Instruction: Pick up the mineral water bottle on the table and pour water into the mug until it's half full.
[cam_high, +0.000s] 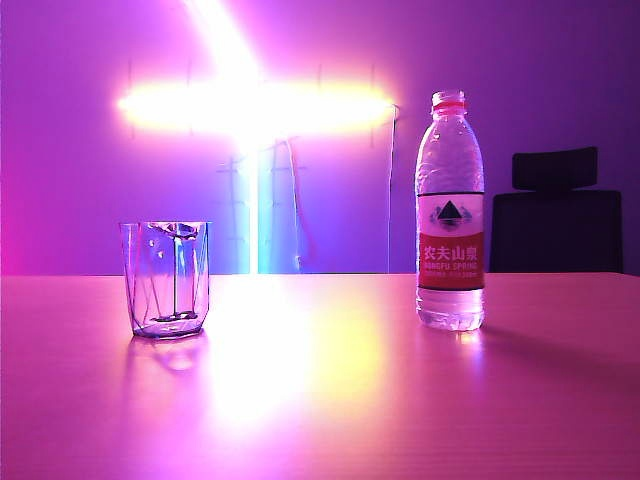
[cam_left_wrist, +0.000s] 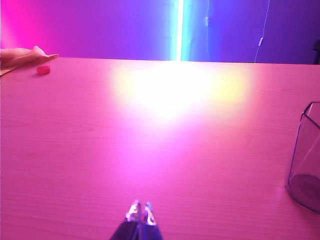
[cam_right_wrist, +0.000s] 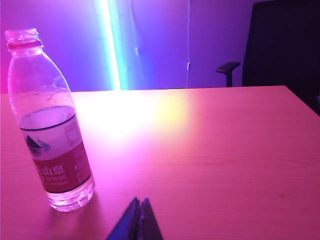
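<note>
jaws on both arms are pressed together with nothing between them: left gripper (cam_left_wrist: 140, 209) sits low over bare table (cam_left_wrist: 150, 150), right gripper (cam_right_wrist: 139, 207) low over the table just beside the mineral water bottle (cam_right_wrist: 50, 125), not touching it.

progress: nothing done yet, by my reading. bottle stands upright on the right of the exterior view, cap off, neck open, water (cam_right_wrist: 45, 117) level around the top of the label. mug (cam_high: 167, 278) stands upright on the left, well apart from the bottle, and looks empty. left to do: open the right jaws, grasp bottle, lift, carry to mug, tilt, stop at half full, set back.

view differences:
- exterior view: shows bottle and mug together and the gap between them; neither gripper is visible in it.
- left wrist view: catches only 1 edge of the mug; also a small red cap-like item (cam_left_wrist: 43, 70) and a pale crumpled object (cam_left_wrist: 20, 56) at the far table edge, seen nowhere else.
- right wrist view: shows the open bottle neck and water line clearly; no mug.
</note>
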